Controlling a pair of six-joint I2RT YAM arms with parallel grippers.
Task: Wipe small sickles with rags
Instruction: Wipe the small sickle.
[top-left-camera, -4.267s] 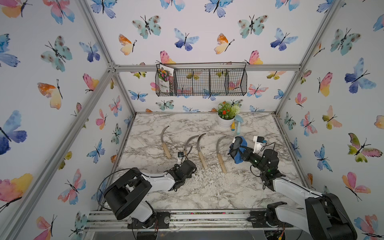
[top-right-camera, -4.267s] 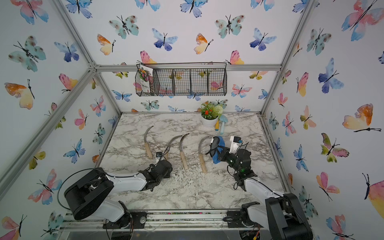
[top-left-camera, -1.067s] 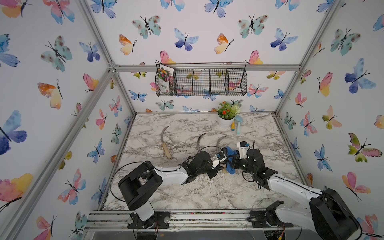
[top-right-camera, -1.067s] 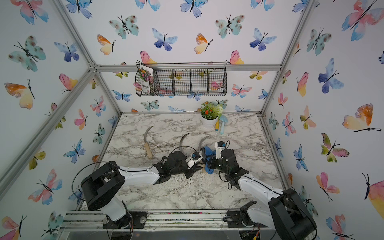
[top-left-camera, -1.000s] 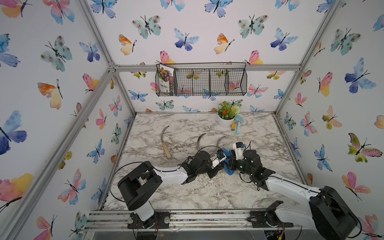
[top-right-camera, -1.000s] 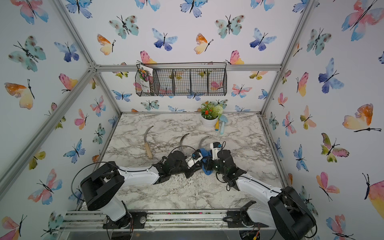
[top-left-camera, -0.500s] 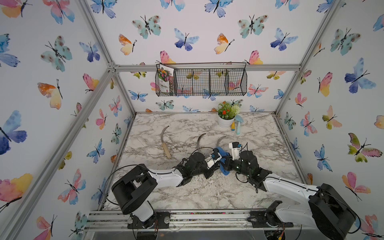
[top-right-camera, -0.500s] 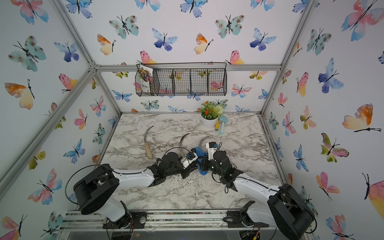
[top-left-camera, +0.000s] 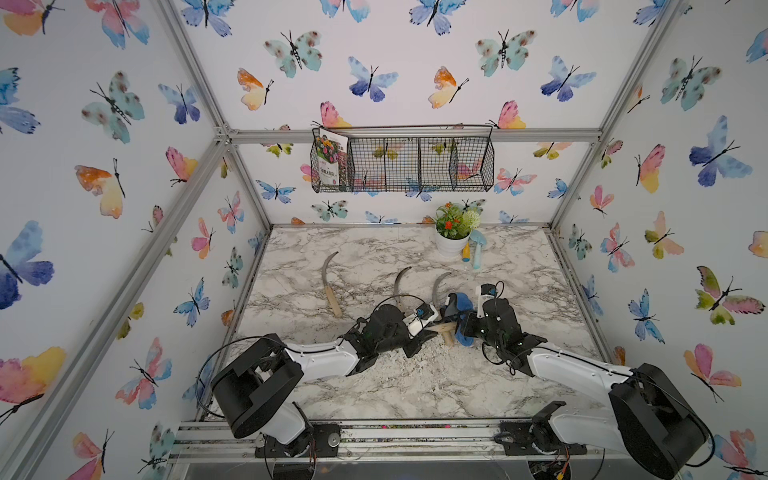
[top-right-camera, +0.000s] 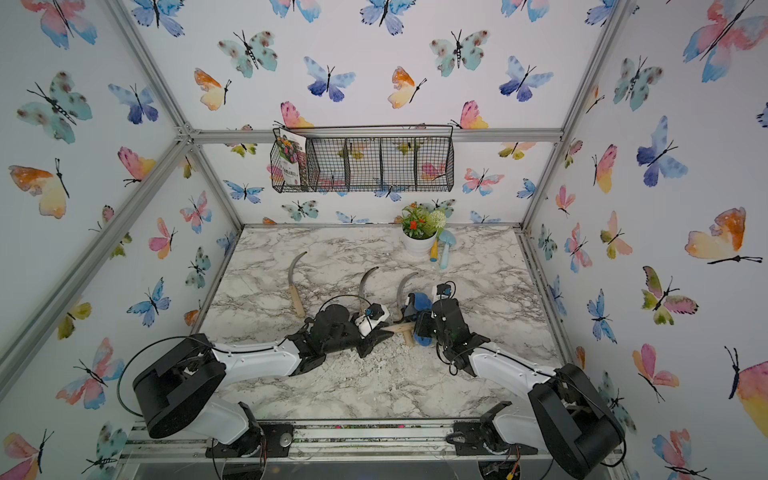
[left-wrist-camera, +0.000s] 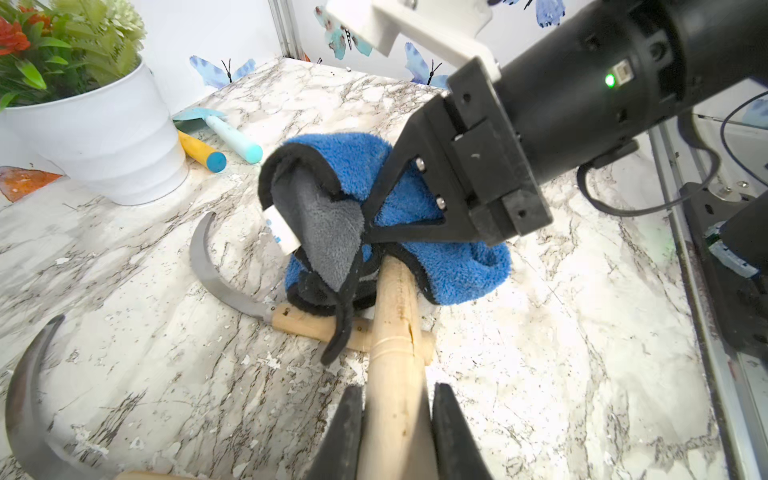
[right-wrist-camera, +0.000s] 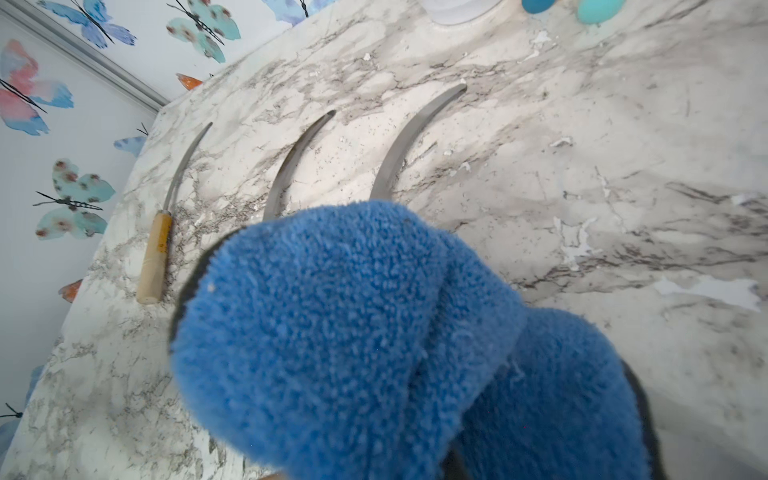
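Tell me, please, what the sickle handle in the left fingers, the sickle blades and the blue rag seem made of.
Handle: pale bare-looking wood; grain lines and a small crack show. Blades: dull grey metal, probably steel, faint sheen. Rag: thick blue terry-like cloth with fuzzy pile, grey inner face, black trim.

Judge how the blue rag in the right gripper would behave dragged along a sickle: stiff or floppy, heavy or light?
Probably floppy: the blue rag folds and droops around the right gripper, a dark edge strip dangling. Likely light, since one pinch holds it bunched up. Its thick pile should grip rather than slip on the sickle handle it touches.
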